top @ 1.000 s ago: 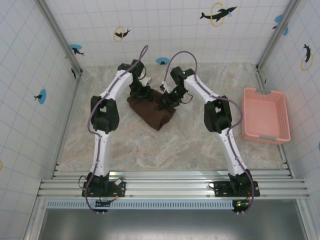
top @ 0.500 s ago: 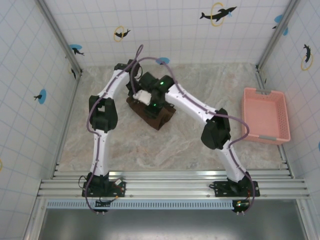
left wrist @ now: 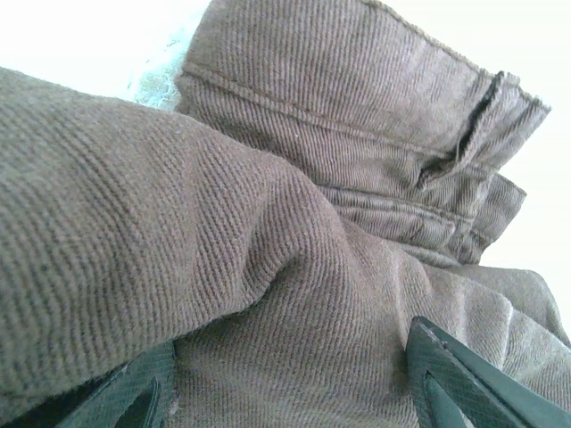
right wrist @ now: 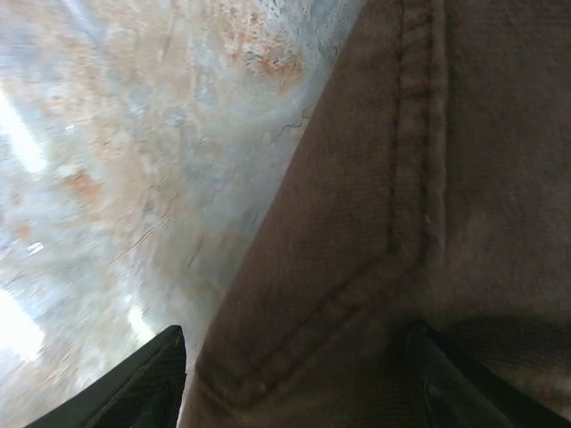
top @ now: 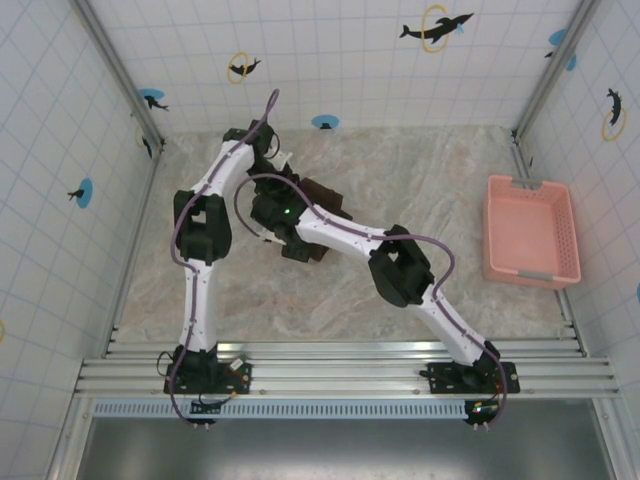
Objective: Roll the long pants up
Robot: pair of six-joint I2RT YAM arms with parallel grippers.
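The long pants (top: 326, 195) lie bunched as a dark brown bundle at the far middle of the table, mostly covered by both arms. My left gripper (left wrist: 299, 392) is open at the bundle's far side. Ribbed brown cloth (left wrist: 268, 223) bulges between its fingers, and the waistband (left wrist: 357, 98) shows beyond. My right arm stretches across the bundle to its near left, wrist (top: 284, 214) above it. The right gripper (right wrist: 299, 374) is open. It straddles a seamed edge of the pants (right wrist: 419, 178), with bare table (right wrist: 134, 160) to the left.
A pink basket (top: 491, 230) stands at the right edge of the marble table (top: 420, 170). Tiled walls close in the left, right and back. A metal rail (top: 330, 365) runs along the near edge, where the arms are bolted.
My right arm has swung from the bundle's right side across it to its near left, with the jaws widening. The left arm has hardly moved. More of the pants is now covered.
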